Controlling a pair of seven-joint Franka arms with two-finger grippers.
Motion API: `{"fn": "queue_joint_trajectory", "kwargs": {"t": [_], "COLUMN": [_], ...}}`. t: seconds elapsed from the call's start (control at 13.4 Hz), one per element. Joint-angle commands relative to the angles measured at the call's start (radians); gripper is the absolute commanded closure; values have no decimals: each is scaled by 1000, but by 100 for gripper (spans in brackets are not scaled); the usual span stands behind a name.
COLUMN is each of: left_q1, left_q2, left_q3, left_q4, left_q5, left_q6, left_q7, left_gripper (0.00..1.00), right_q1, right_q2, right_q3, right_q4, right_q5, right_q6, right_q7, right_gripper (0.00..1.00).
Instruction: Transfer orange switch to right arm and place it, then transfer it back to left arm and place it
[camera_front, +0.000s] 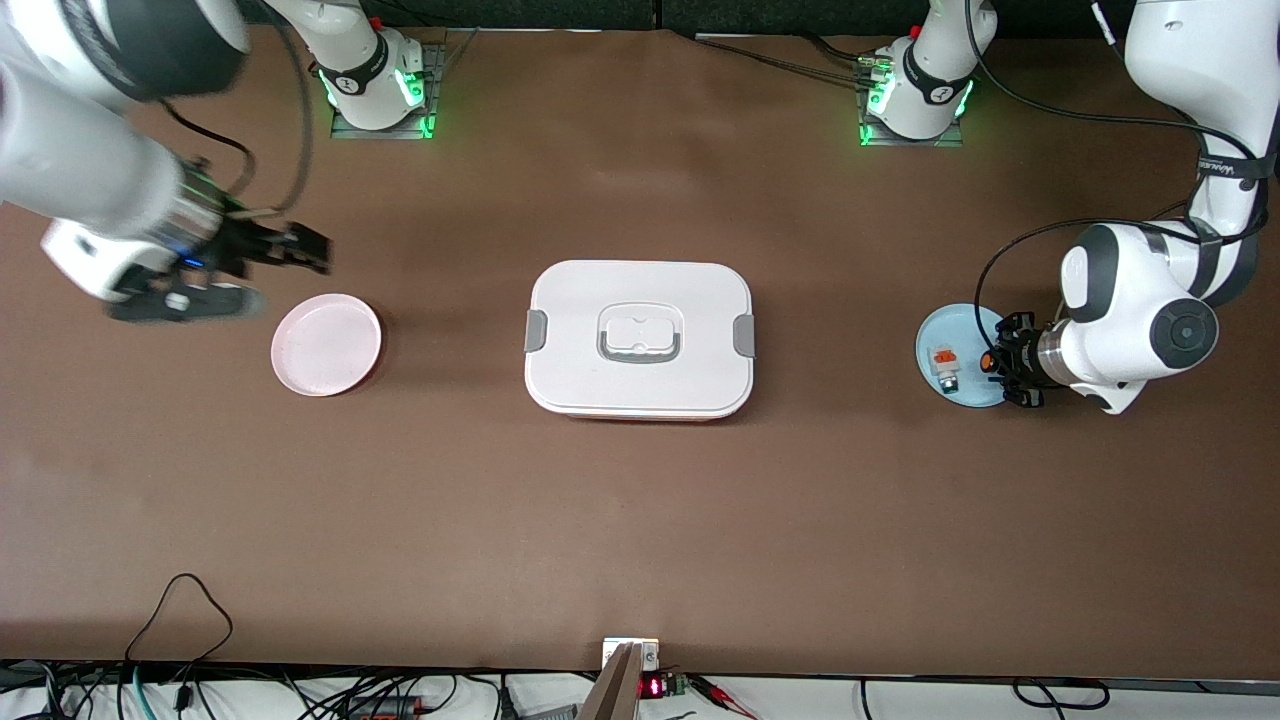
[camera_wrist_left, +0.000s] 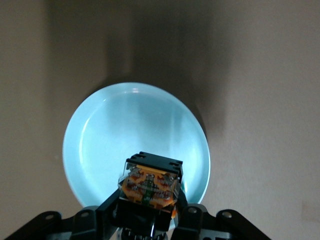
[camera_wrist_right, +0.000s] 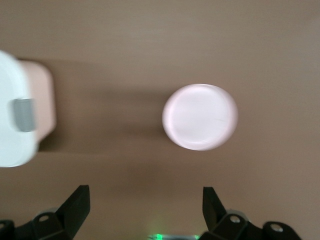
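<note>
The brown bench (camera_front: 640, 500) carries three things in a row. Nearest the front camera of them, by a little, is the large white rounded-rectangle box (camera_front: 640, 340) with grey side latches and a grey-edged lid handle, sitting at the middle of the bench. Its lid is on.

Toward the left arm's end lies a round pale blue plate (camera_front: 950, 330). On it rests a small white-and-grey block with an orange top (camera_front: 944, 365). The left gripper (camera_front: 1000, 362) is low over the plate's edge, at the side toward the left arm's end of the bench. Its jaws are closed on the orange switch (camera_front: 986, 362), a small clear-cased block with orange-and-black insides. In the left wrist view the switch (camera_wrist_left: 148, 184) sits clamped between the black fingers (camera_wrist_left: 110, 210), its clear-cased orange-and-black end toward the camera, with the blue plate (camera_wrist_left: 100, 135) under it.

Toward the right arm's end lies a round pale pink plate (camera_front: 326, 344), well apart from the box. The right gripper (camera_front: 295, 248) hangs above the bench near that plate, slightly farther up the front view. Its jaws stand wide apart and hold nothing. In the right wrist view the two black fingertips (camera_wrist_right: 77, 202) are spread, with the pink plate (camera_wrist_right: 200, 116) and a corner of the box (camera_wrist_right: 17, 125) below.
</note>
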Motion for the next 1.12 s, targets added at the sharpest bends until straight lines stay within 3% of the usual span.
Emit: {"fn": "queue_joint_trajectory", "kwargs": {"t": [0.0, 0.15, 0.3, 0.45, 0.52, 0.6, 0.67, 0.82, 0.9, 1.04], "left_q1": [26, 26, 26, 26, 26, 26, 26, 27, 26, 26], "left_q2": [-17, 13, 18, 20, 20, 20, 18, 7, 6, -6], "left_q3": [-5, -4, 5, 10, 13, 13, 13, 13, 12, 9], "left_q4": [-125, -158, -177, -184, -182, -182, -181, -158, -127, -23], "left_q5": [26, 29, 29, 31, 31, 31, 31, 31, 31, 31], "left_q6": [178, 226, 227, 227, 227, 227, 227, 208, 176, -8], "left_q7": [-19, -21, -24, -27, -27, -27, -26, -12, 3, 127], "left_gripper": [100, 100, 99, 76, 73, 24, 0, 0, 0, 0], "right_q1": [-6, -21, -29, -91, -107, -112, -87, 34, 43, 45], "right_q2": [17, 21, 20, 17, 18, 20, 14, 14, 12, 7], "right_q3": [-77, -91, -90, -91, -93, -117, -184, -348, -351, -349], "right_q4": [69, 55, 42, 26, 37, 38, 37, 31, 26, 29], "right_q5": [-82, -48, -47, -38, -30, -27, -5, 53, 53, 53], "right_q6": [-45, -38, 57, 149, 148, 146, 153, 150, 145, 137], "right_q7": [8, 14, 13, -5, -33, -59, -100, -145, -145, -138], "right_gripper": [0, 0, 0, 0, 0, 0, 0, 0, 0, 0]}}
